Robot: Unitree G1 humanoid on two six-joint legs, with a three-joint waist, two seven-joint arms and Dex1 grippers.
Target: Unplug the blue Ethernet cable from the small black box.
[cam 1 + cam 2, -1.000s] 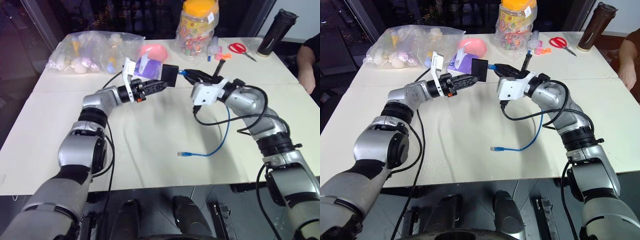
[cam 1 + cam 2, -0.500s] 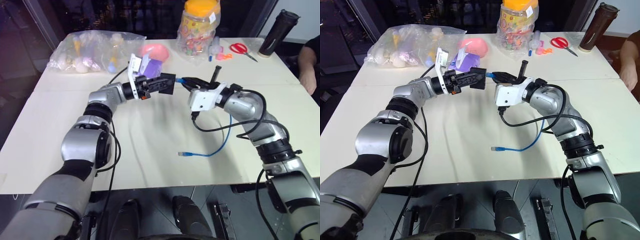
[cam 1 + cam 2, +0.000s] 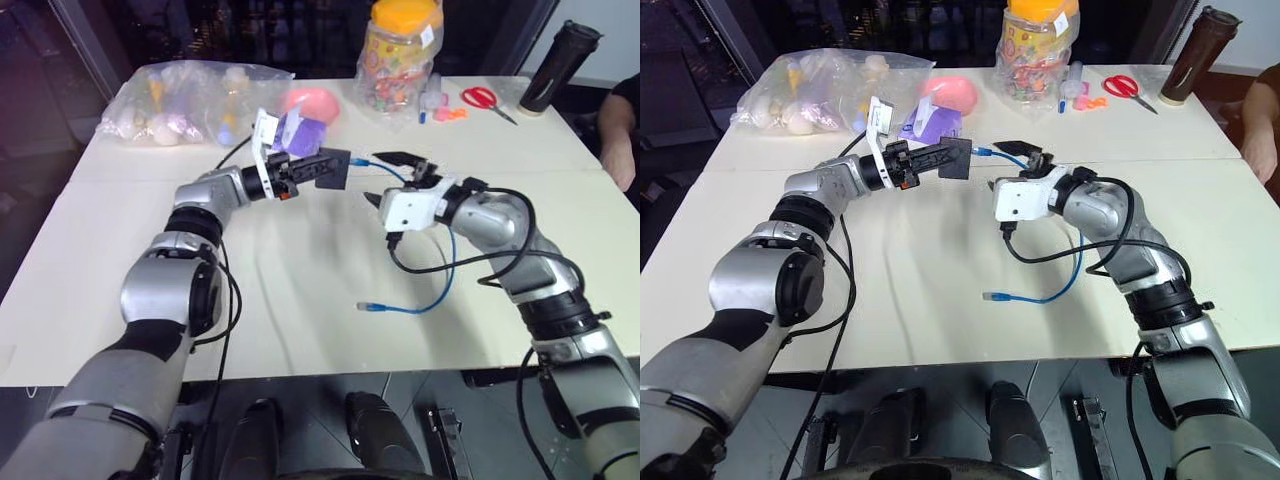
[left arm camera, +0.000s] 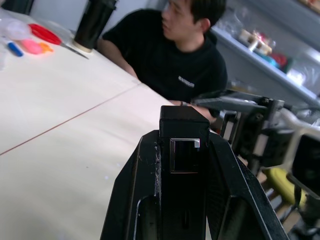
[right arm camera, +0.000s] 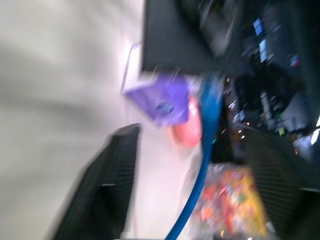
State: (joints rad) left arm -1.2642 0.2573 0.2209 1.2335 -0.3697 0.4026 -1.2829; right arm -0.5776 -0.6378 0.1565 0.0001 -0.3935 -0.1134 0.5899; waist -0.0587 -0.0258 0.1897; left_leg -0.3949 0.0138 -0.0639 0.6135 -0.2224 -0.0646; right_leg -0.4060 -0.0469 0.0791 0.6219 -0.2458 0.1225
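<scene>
My left end effector [image 3: 330, 168] is clenched on the black box [image 4: 184, 125]. Its near port looks empty, but the blue cable [image 3: 400, 310] is still plugged into the far side. My right end effector [image 3: 377, 177] is released.

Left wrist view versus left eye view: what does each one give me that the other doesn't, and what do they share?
Left wrist view: the near face of the small matte black square box, with its socket empty. Left eye view: the thin bright blue Ethernet cable, one plug still plugged into the box's side beside the open right gripper, the other lying on the table. Shared: the box clamped in the left gripper, and the red scissors.
</scene>
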